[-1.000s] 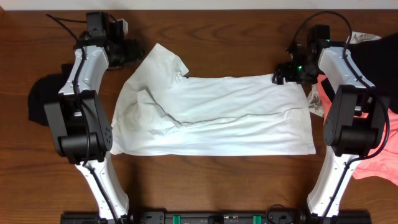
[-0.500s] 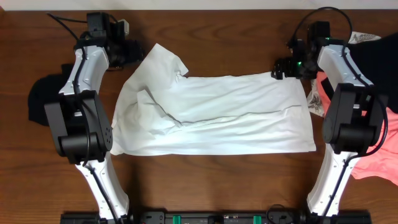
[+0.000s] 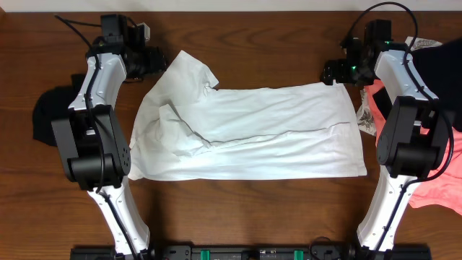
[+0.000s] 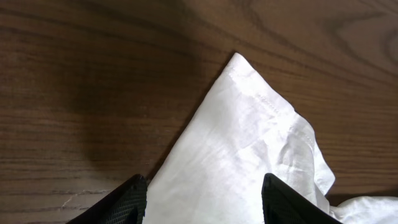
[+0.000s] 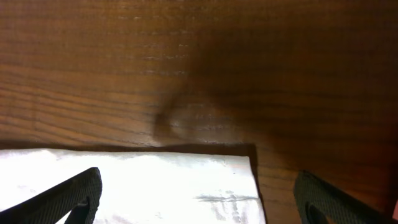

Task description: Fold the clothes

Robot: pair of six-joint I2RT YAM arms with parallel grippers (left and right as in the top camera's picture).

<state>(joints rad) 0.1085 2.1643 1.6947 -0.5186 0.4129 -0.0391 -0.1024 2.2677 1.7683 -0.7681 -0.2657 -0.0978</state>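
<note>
A white shirt (image 3: 253,133) lies spread across the middle of the wooden table, folded in half lengthwise, with a sleeve pointing up at its left end. My left gripper (image 3: 157,58) is open beside the tip of that sleeve (image 4: 249,137), its fingers (image 4: 202,202) straddling the cloth. My right gripper (image 3: 333,72) is open just above the shirt's upper right corner (image 5: 236,168); its fingers (image 5: 199,199) stand wide apart over it. Neither gripper holds the cloth.
A black garment (image 3: 50,112) lies at the left edge. At the right edge lie a dark garment (image 3: 440,79) and a coral pink one (image 3: 437,184). A patterned cloth (image 3: 365,119) peeks out beside the right arm.
My right gripper has moved up and back from the shirt's upper right corner. The left arm and the shirt have stayed still.
</note>
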